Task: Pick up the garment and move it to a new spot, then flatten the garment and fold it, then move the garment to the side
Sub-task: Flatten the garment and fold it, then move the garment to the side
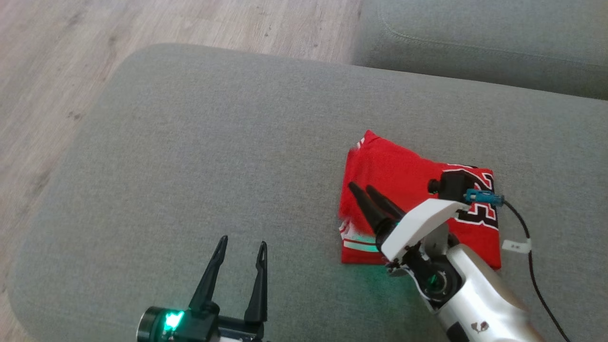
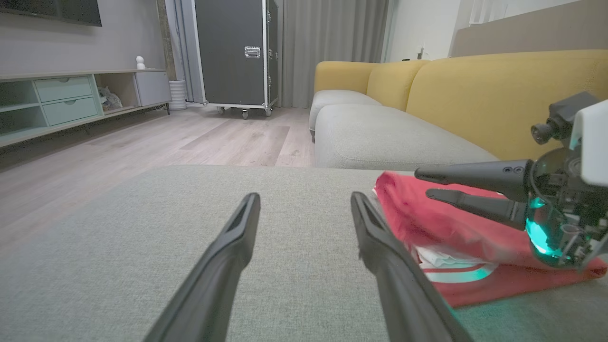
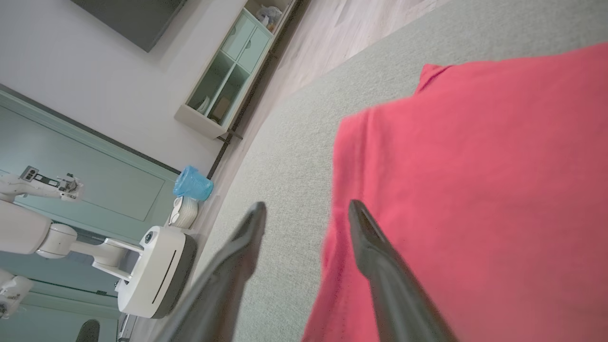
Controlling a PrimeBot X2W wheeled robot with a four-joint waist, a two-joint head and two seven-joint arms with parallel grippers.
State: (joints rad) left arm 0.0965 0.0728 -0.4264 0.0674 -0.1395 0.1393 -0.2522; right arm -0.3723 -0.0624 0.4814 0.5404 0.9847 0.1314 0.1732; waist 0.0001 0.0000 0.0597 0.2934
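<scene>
Garment [image 1: 403, 171] lies folded beneath the parted right pincer [image 1: 360, 186].

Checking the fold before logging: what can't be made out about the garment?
Head view: right arm covers part of the garment, including its lettering.
Left wrist view: right gripper hides the cloth behind it.
Right wrist view: garment blurred, cut off by the frame edges.

The shirt [image 1: 396, 171] is red with black and white numbers, the cushion [image 1: 213, 166] is grey, the floor [image 1: 47, 71] pale wood
</scene>
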